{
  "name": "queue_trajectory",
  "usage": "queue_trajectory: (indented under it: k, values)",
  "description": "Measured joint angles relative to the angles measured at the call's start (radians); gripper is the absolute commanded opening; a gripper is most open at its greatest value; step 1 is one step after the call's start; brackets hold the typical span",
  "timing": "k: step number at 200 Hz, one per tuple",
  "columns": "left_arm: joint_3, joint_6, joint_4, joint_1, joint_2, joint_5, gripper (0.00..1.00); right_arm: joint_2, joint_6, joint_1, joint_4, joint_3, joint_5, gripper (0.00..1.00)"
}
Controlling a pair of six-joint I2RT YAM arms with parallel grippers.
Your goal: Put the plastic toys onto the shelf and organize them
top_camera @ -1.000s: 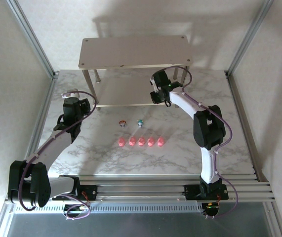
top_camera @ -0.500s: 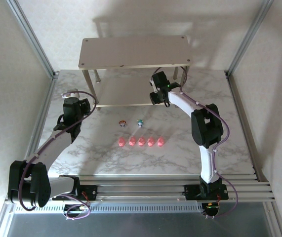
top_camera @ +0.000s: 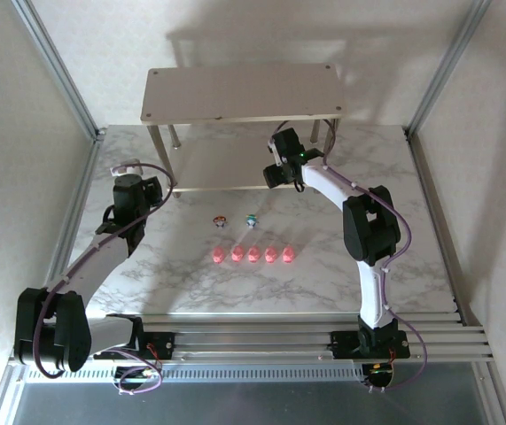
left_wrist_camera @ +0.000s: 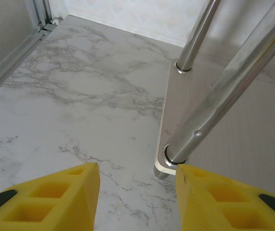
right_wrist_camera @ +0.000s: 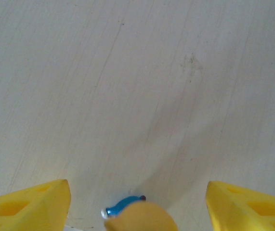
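Where a rounded orange-topped figurine [right_wrist_camera: 139,217] sits on the matte beige shelf [right_wrist_camera: 127,86], bottom centre, the yellow right fingers [right_wrist_camera: 26,204] stand spread either side; left fingers [left_wrist_camera: 55,204] gape empty over veined marble desk [left_wrist_camera: 79,96].

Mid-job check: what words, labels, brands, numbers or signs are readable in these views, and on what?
No readable text anywhere.
The shelf boards and the marble table are plain.
The pink toys and the figurines on the table are too small to show any print.
The orange-topped toy in the right wrist view bears no lettering.
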State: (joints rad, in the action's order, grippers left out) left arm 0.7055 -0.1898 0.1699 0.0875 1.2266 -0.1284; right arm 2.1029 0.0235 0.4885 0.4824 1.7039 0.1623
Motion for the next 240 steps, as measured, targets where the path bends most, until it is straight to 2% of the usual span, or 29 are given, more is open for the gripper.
queue_trajectory:
  k: [163, 199, 240]
  values:
    - [0.000, 0.003, 0.000, 0.000, 0.000, 0.000, 0.46, -0.056, -0.017, -0.006, -0.055, -0.077, 0.001, 0.80]
    - [0.000, 0.002, 0.000, 0.000, 0.000, 0.000, 0.52, -0.107, -0.032, -0.006, -0.065, -0.111, 0.000, 0.80]
    - [0.000, 0.003, -0.005, 0.000, 0.000, 0.002, 0.52, -0.201, -0.070, -0.006, -0.072, -0.203, -0.002, 0.80]
